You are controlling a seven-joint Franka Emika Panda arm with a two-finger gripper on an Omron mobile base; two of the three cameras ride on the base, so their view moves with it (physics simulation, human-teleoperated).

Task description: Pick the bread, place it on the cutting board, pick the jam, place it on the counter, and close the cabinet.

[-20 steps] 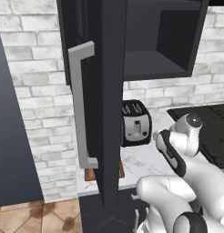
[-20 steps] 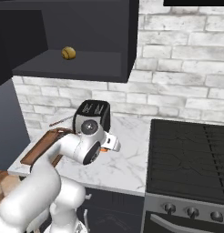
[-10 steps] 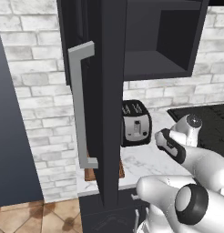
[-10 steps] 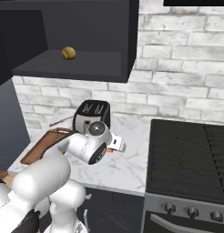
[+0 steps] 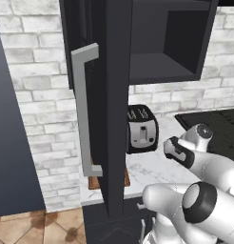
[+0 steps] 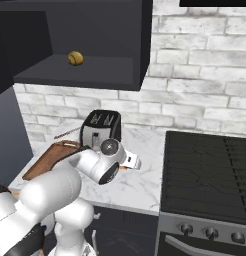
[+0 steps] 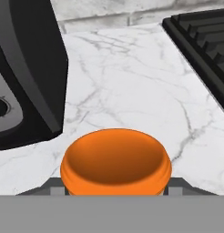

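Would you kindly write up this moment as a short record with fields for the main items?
bread: on the open cabinet's shelf, not yet moved
cabinet: door open
jam: orange jar between the jaws, close to the marble counter; lifted or resting, cannot tell
toaster: on the counter, beside the jam
cutting board: left of the toaster, nothing visible on it
stovetop: right of the counter
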